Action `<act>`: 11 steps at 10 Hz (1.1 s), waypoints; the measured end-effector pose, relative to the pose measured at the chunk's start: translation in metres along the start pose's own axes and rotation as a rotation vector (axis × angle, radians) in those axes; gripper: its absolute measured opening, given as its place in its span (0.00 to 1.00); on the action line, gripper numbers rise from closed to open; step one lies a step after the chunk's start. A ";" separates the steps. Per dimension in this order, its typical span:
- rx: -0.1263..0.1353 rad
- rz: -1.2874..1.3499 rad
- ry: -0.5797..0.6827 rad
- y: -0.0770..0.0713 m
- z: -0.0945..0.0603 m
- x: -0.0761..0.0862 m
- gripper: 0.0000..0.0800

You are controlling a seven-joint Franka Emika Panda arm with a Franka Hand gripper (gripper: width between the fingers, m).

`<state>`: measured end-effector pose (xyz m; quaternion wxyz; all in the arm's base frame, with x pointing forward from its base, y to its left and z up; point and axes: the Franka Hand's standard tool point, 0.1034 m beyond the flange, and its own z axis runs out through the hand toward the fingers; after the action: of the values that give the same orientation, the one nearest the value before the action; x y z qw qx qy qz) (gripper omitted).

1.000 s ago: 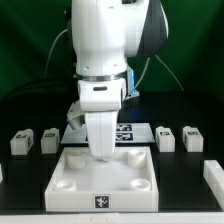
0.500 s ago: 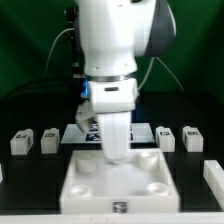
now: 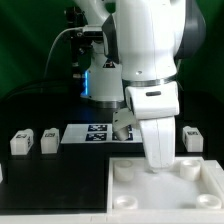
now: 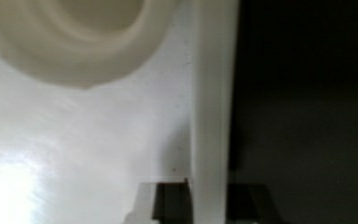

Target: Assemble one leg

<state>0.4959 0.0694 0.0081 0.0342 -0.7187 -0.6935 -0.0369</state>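
Note:
My gripper [image 3: 157,160] is shut on the far wall of the large white tray-like panel [image 3: 190,188], which lies at the front on the exterior view's right. In the wrist view the panel's thin wall [image 4: 211,110] stands between my two dark fingers [image 4: 167,200], with my gripper [image 4: 208,202] closed around it and a round corner socket [image 4: 78,40] beside it. Two legs [image 3: 22,142] [image 3: 49,141], small white blocks with tags, stand on the exterior view's left. Another leg [image 3: 192,139] shows on the right, behind the arm.
The marker board [image 3: 95,133] lies on the black table behind the panel. A green backdrop and cables stand at the back. The arm's bulk hides the table's middle right.
The arm has swung to the exterior view's right, and the panel has moved right with it, from the front centre to the front right.

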 end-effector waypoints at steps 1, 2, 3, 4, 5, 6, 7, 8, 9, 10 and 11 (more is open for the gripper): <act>0.006 -0.009 -0.001 0.000 0.000 0.000 0.07; 0.009 -0.021 -0.001 0.000 0.000 0.000 0.07; 0.009 -0.015 -0.001 0.000 0.000 0.000 0.07; 0.009 -0.014 -0.001 0.000 0.000 -0.001 0.18; 0.009 -0.013 -0.001 0.000 0.000 -0.001 0.36; 0.009 -0.013 -0.001 0.000 0.000 -0.001 0.53; 0.009 -0.012 -0.001 0.000 0.000 -0.001 0.53; 0.009 -0.012 -0.001 0.000 0.000 -0.002 0.73; 0.009 -0.012 -0.001 0.000 0.000 -0.002 0.79; 0.009 -0.012 -0.001 0.000 0.000 -0.002 0.79; 0.009 -0.011 -0.001 0.000 0.000 -0.002 0.81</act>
<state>0.4961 0.0675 0.0078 0.0370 -0.7147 -0.6977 -0.0335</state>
